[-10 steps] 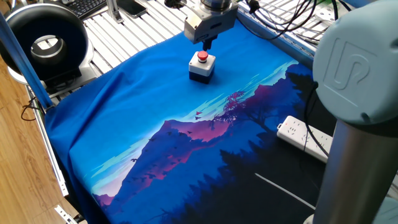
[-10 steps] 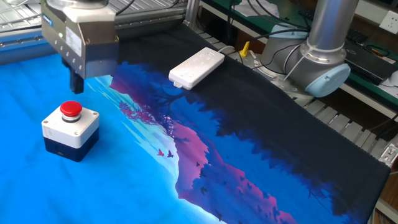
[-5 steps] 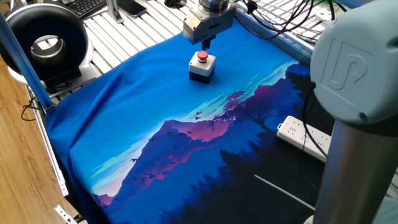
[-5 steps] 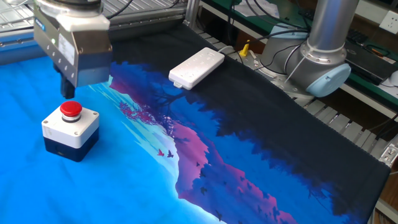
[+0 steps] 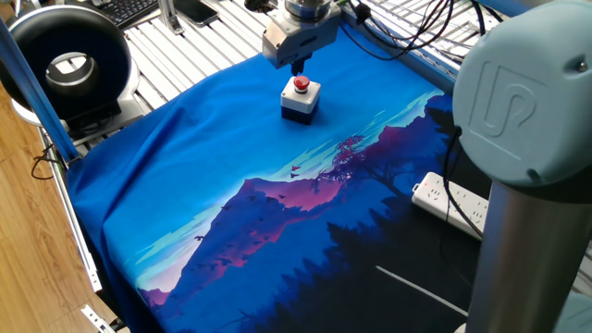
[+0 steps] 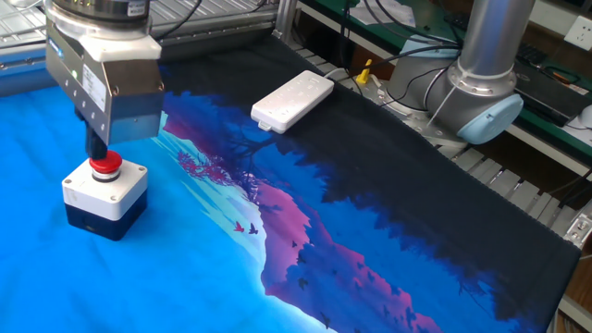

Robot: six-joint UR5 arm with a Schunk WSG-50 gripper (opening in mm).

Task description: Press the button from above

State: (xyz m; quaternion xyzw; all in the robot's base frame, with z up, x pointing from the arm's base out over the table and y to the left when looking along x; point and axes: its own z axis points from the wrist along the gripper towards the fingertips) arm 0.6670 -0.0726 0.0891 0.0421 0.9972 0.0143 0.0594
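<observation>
button [image 6: 104, 166] first: its small red cap sits on top of a little cube box [image 6: 104, 197] with a light grey lid and a dark base, standing upright on the blue end of the printed cloth [image 5: 240, 213] that covers the counter [image 5: 176, 42]. the claw [image 6: 96, 151] hangs directly over that cap, so the coming move turns on one relation only: the cap lies straight below the fingertips, with little or no sideways offset. in the other fixed view the dark finger tip meets the near-left edge of the red cap; whether it truly touches or sits just above cannot be settled from these views. one fixed view agrees, with the claw [image 5: 298, 67] lined up just over the button [image 5: 302, 84] and the wrist body rising straight above it.

whether the fingers are spread or together i cannot tell; they read as one dark stub under the grey housing.

the press looks ready or just starting, and a plain vertical push should do it, judging by the alignment.

no containers are in play. a white power strip [image 6: 292, 101] lies well apart on the dark part of the cloth, and a round black device [image 5: 65, 65] sits off the cloth near the counter's edge.
</observation>
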